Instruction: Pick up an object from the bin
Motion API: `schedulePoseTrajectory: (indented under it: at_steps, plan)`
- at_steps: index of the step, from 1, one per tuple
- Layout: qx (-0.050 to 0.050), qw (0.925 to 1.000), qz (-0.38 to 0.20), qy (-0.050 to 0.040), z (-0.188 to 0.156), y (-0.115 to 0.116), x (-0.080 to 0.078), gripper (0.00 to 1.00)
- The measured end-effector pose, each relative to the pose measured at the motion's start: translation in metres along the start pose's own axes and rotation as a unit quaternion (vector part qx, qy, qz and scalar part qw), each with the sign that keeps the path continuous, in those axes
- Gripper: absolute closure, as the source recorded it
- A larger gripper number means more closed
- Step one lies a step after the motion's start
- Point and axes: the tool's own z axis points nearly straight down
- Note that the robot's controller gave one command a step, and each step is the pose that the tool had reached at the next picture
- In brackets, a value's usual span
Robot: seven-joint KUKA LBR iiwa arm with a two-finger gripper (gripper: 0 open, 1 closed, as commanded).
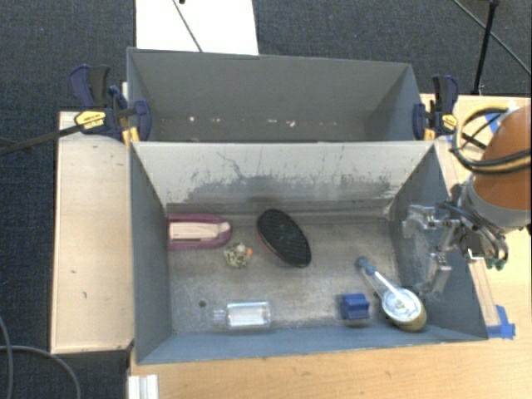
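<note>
a white round-headed tool with a blue-tipped handle point(389, 294) lies in the near right corner of the bin point(274, 181), a blue block point(355, 307) just left of it. the gripper point(434, 274) hangs just right of the tool, by the right wall; whether it is parted or closed cannot be told.

Six small things lie apart on the floor of the grey bin point(274, 173).
A black oval brush point(283, 238) lies mid-floor, with a crumpled scrap point(238, 255) and a pink-and-white oblong piece point(198, 231) to its left. Along the near edge are a clear plastic box point(247, 314), a blue block point(355, 307) and, rightmost, a white round-headed tool point(392, 296) with a blue-tipped handle.
</note>
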Motion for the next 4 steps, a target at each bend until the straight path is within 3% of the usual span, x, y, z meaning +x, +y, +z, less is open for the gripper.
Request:
schedulePoseTrajectory:
  at_steps: [1,2,3,4]
  plan:
    - [0.000,0.9490,-0.315,-0.0031,0.091,-0.004,0.022,0.00]
    - [0.003,0.8663,-0.500,-0.0074,0.110,0.069,0.028,0.00]
    - [0.005,0.8663,-0.499,-0.0091,0.109,0.068,0.028,1.00]
    - [0.004,0.8566,-0.516,-0.0062,-0.012,0.086,0.013,1.00]
